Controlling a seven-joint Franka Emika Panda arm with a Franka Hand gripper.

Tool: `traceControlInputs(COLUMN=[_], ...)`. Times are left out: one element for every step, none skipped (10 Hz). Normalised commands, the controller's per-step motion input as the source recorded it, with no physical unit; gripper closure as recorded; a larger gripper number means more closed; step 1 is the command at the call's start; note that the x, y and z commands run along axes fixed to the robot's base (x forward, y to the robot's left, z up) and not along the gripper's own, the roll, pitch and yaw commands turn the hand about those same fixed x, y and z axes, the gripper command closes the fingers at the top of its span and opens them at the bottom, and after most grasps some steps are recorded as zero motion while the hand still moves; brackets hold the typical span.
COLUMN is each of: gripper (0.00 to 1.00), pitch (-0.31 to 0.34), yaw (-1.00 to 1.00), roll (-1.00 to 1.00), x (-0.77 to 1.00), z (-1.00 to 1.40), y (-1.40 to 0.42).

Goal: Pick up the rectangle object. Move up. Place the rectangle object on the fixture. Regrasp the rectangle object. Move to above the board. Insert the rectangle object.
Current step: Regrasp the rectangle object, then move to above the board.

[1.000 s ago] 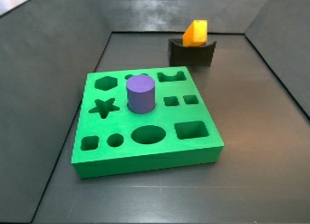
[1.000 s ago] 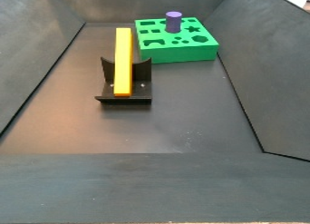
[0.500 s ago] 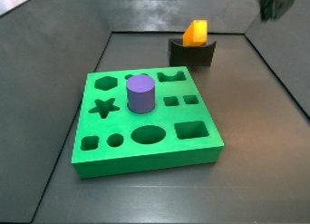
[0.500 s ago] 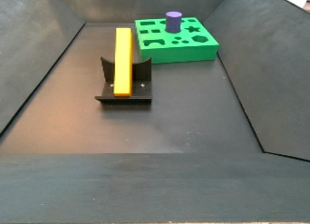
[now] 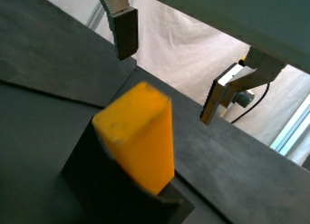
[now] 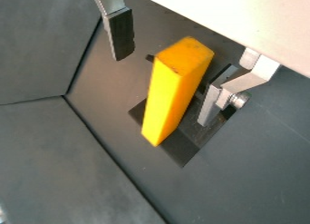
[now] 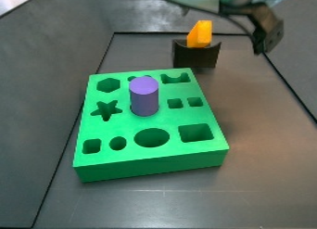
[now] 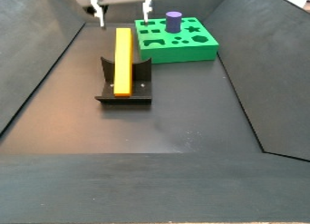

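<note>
Orange-yellow rectangle object (image 8: 121, 53), green board (image 8: 177, 48), silver gripper (image 8: 120, 12)

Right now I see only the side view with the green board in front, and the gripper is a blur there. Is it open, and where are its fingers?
Observer: It is open. In a wrist view the gripper has one finger on each side of the rectangle object, holding nothing.
Operator: How does the block lie?
Observer: In a side view it lies lengthwise on the fixture, with one end pointing toward the board.
Operator: Is the gripper over its middle?
Observer: No. In that side view the gripper hangs above the block's end nearer the board.
</note>
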Motion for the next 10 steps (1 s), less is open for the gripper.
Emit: traceControlInputs(gripper=[0.0,0.0,0.0,0.0,0.0,1.0,1.0,1.0,1.0,1.0], pitch=[-0.047,-0.042,-0.03,-0.027,-0.017,0.0,-0.164,-0.175,-0.198,-0.218], yaw=[0.04,0.03,0.02,0.02,0.02,0.0,0.15,0.14,0.11,0.05], roll=[0.07,0.07,0.07,0.07,0.06,0.0,0.17,0.15,0.1,0.04], x=[0.13,0.11,0.1,0.09,0.08,0.0,-0.14,-0.14,-0.14,-0.14], z=[-0.93,-0.77,-0.56,-0.4,-0.2,0.0,1.0,1.0,1.0,1.0], y=[0.0,0.0,0.0,-0.01,-0.01,0.0,0.13,0.12,0.11,0.11])
